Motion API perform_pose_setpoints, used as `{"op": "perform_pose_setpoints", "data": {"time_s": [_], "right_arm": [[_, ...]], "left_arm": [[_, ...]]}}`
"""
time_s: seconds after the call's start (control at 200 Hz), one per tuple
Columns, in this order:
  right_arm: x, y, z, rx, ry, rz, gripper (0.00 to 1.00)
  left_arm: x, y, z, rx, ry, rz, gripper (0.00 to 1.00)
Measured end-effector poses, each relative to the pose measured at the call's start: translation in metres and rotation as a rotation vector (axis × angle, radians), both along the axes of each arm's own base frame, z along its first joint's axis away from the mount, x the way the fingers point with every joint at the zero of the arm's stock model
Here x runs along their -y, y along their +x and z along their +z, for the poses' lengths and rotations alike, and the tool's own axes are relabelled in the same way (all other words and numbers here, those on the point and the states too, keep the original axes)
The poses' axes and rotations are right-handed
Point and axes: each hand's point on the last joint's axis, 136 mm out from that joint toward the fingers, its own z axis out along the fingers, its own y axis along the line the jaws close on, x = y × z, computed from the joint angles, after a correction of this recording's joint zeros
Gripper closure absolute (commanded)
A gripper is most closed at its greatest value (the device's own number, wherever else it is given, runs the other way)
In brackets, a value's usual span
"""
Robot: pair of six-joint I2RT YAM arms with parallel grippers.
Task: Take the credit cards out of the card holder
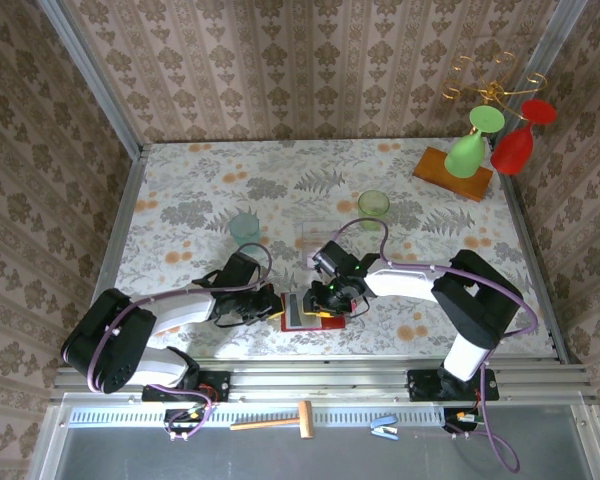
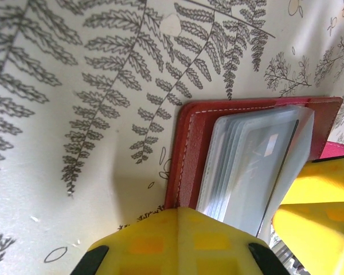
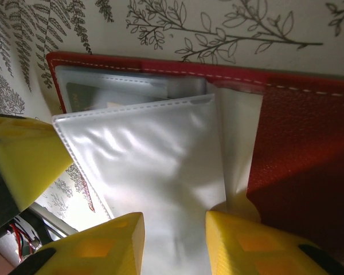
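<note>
The red folding card holder (image 1: 302,311) lies open on the fern-printed table (image 1: 180,200), between the left gripper (image 1: 275,307) and the right gripper (image 1: 331,300). A teal plastic cup (image 1: 245,228) stands behind it, to the left.

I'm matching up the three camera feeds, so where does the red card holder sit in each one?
Top external: card holder just below centre, lying open.
Left wrist: card holder from centre towards the right edge.
Right wrist: card holder across the top and right side.
Shared landmark: its clear sleeves, fanned up from the red cover.
</note>
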Motion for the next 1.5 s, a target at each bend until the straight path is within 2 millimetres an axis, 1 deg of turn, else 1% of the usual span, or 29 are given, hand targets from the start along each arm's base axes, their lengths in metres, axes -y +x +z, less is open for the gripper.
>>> {"op": "perform_pose_setpoints", "data": {"time_s": [0.12,0.28,0.375,0.685,0.835,1.175,1.375,1.5], "right_arm": [[0.0,0.0,0.0,0.0,0.02,-0.012,0.64],[0.0,0.001,-0.001,-0.007,0.047,-0.027,0.65],[0.001,0.001,-0.002,-0.015,0.061,-0.037,0.65],[0.002,0.002,-0.002,-0.031,0.117,-0.065,0.65],[0.001,0.003,-0.002,-0.035,0.144,-0.074,0.65],[0.002,0.005,-0.001,-0.041,0.193,-0.092,0.66],[0.002,0.006,0.0,-0.046,0.21,-0.102,0.66],[0.002,0.006,0.001,-0.045,0.217,-0.103,0.65]], "left_arm": [[0.0,0.001,0.005,-0.005,0.009,0.002,0.94],[0.006,0.008,0.024,0.034,-0.021,0.001,0.93],[0.01,0.009,0.029,0.046,-0.032,-0.009,0.93],[0.023,0.002,0.023,0.022,-0.021,-0.052,0.93],[0.029,0.005,0.024,0.022,-0.028,-0.056,0.93],[0.032,0.002,0.015,-0.006,-0.005,-0.069,0.93],[0.039,0.004,0.015,-0.009,-0.003,-0.081,0.93],[0.043,0.006,0.019,-0.001,-0.012,-0.086,0.94]]}}
